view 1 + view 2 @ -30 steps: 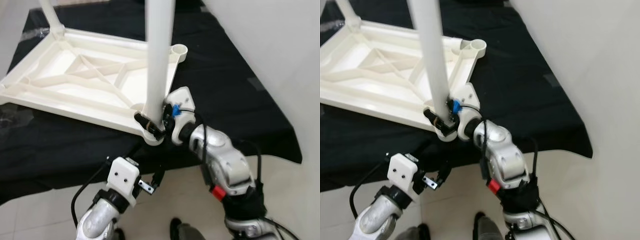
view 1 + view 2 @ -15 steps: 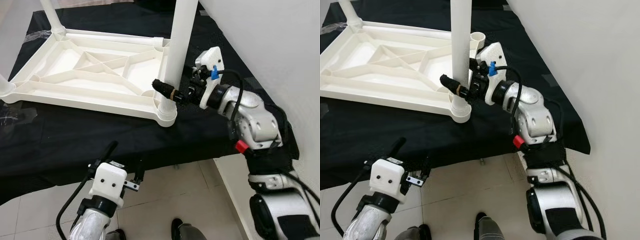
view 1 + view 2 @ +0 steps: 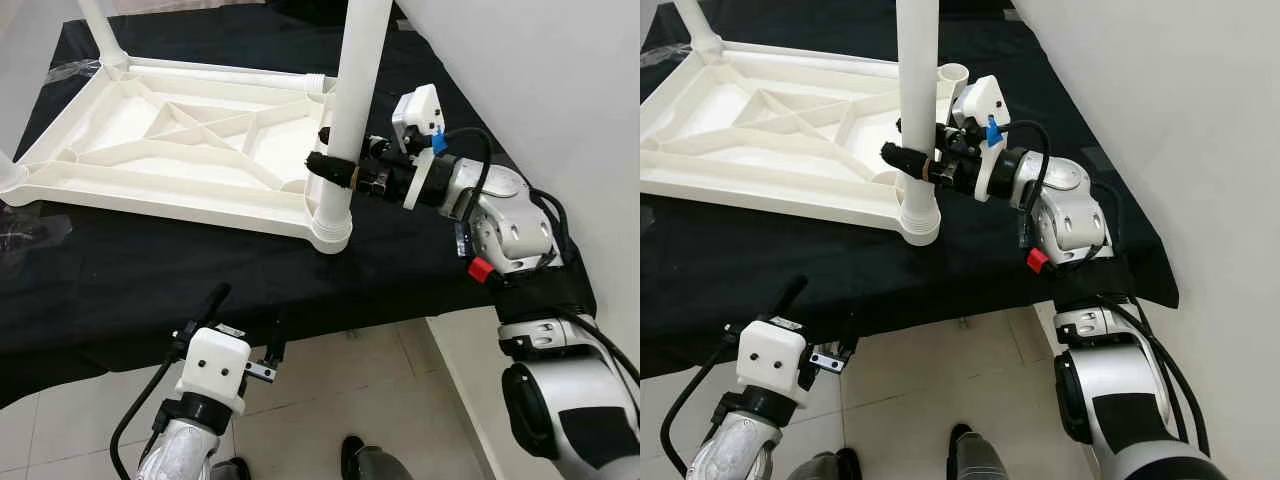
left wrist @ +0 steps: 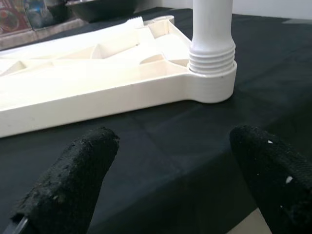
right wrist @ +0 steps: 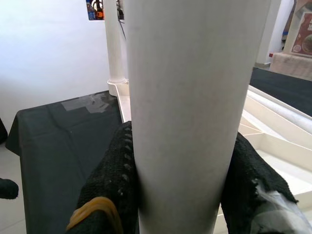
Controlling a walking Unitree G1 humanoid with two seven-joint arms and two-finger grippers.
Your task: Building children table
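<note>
An upturned white plastic table top (image 3: 150, 200) lies on a black-covered surface. A white leg (image 3: 355, 80) stands upright in its near right corner socket (image 3: 330, 232). My right gripper (image 3: 335, 160) is shut on this leg a little above the socket; in the right wrist view its black fingers (image 5: 112, 175) press both sides of the leg (image 5: 195, 97). My left gripper (image 3: 245, 325) hangs low in front of the surface's near edge, open and empty. Its wide-apart fingers (image 4: 73, 180) point towards the socket (image 4: 212, 73).
Another leg (image 3: 100, 30) stands at the far left corner and one at the left edge (image 3: 8, 170). The far right corner socket (image 3: 953, 73) holds nothing. A white wall (image 3: 560, 90) runs close on the right. Tiled floor (image 3: 330, 400) lies below the near edge.
The camera view has hardly shifted. My right gripper has moved from the leg's base to higher up the leg, and its fingers have drawn in around it. The left gripper stays low.
</note>
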